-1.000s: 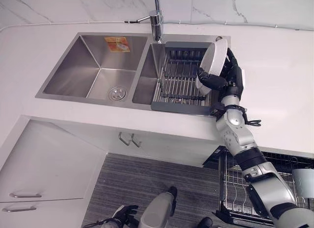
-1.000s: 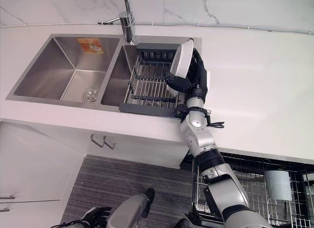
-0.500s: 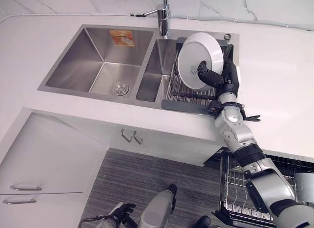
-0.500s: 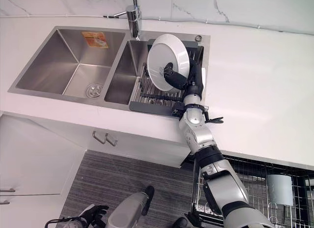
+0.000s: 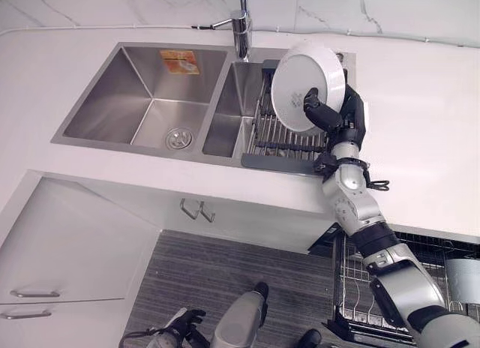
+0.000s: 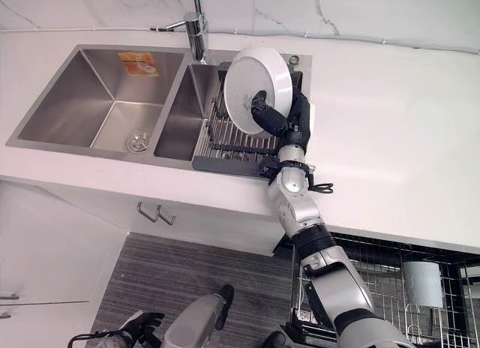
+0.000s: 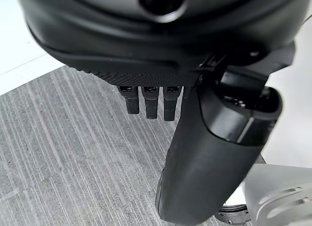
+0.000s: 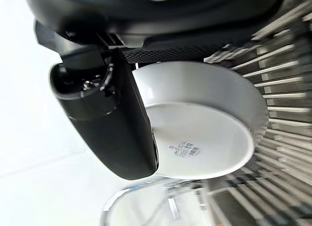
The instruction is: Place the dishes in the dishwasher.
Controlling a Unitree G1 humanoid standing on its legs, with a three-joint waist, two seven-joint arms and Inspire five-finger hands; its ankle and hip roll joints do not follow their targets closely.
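— Upper right of centre in your left eye view: where is the dish relative to the hand?

— You have one white plate clamped in the right hand, thumb pressed across the plate's underside, fingers behind it. The plate stands nearly on edge, lifted clear above the dark drying rack, its underside facing the camera. In your right wrist view the thumb lies over the plate's base, with the rack's bars past the rim.

— And the left hand?

— Bottom edge, left of centre: left hand hangs low over the floor, holding nothing. Your left wrist view shows its fingers roughly straight, relaxed.

— Surface and room?

— White countertop runs across the frame, marble-look wall along the top edge. Steel double sink set into the counter at upper left; the rack sits in its right-hand basin. One faucet at top centre. White cabinets at lower left, grey striped floor at bottom centre. Lower right corner: pulled-out wire dishwasher rack, with a pale cup in it.

— Counts?

— One plate, one drying rack, two basins, one faucet, one dishwasher rack, one cup that you can make out.
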